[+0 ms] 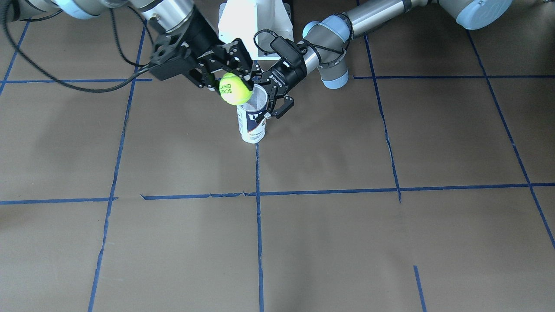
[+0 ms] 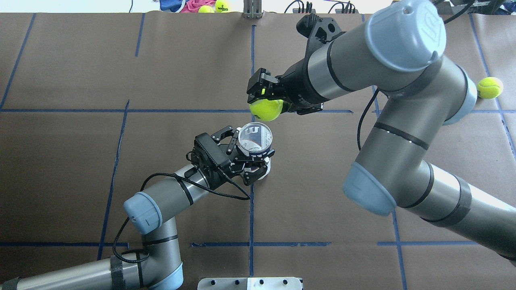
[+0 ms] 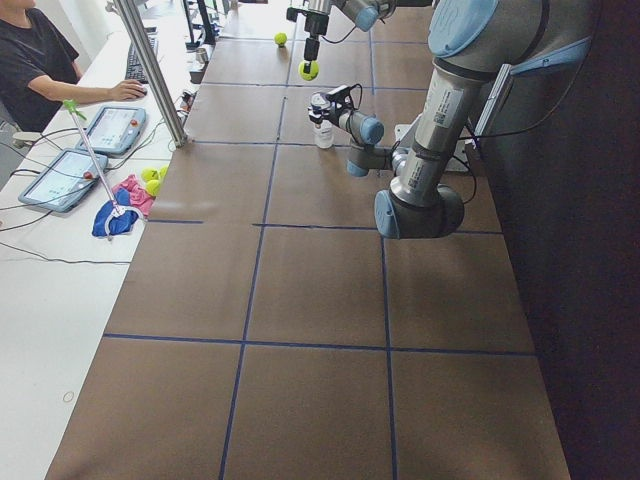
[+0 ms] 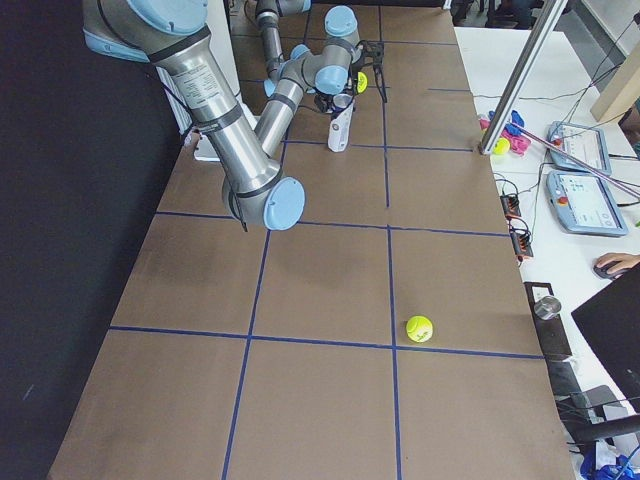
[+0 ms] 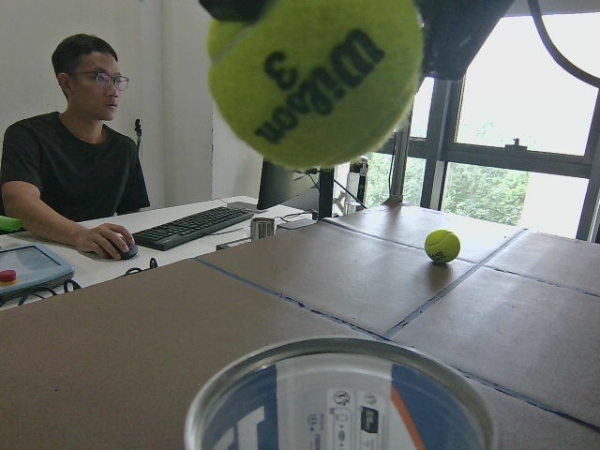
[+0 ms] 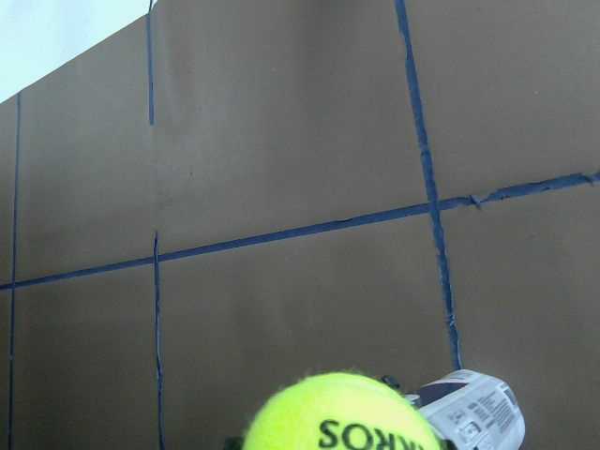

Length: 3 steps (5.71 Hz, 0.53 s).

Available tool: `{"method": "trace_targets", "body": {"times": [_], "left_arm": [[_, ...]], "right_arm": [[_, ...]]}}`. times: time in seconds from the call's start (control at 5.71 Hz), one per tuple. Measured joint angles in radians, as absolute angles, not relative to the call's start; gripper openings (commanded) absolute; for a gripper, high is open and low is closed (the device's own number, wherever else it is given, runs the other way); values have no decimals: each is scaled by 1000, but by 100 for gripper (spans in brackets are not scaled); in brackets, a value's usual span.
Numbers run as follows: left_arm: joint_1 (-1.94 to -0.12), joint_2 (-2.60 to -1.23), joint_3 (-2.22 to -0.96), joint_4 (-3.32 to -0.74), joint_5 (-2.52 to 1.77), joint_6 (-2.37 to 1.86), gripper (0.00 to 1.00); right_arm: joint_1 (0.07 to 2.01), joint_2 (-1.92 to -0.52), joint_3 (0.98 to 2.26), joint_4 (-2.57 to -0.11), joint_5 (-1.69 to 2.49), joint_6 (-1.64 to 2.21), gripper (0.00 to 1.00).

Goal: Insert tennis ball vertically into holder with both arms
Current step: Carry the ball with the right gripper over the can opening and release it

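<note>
Tabletop (image 5: 141,328); tennis ball (image 5: 314,80) reads "Wilson 3".

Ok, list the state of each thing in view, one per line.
tennis ball: gripped, raised above the holder, not inside.
holder: upright, mouth open, looks empty, gripped.
left gripper: shut on the holder.
right gripper: shut on the tennis ball.
spare ball: lying loose, untouched.

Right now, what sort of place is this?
Probably a robotics research lab. Two grey jointed robot arms work over a brown table gridded with blue tape, handling a fuzzy yellow-green tennis ball and clear plastic can; a man in black sits at a keyboard.
</note>
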State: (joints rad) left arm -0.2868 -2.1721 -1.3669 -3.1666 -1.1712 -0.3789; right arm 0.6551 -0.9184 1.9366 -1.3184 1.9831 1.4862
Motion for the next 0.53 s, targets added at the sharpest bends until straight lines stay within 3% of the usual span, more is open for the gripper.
{"method": "trace_targets", "body": {"times": [0.53], "left_arm": [[-287, -2173, -1367, -3168, -1170, -379, 87]], "right_arm": [[600, -929, 1937, -1319, 1932, 1494, 81]]}}
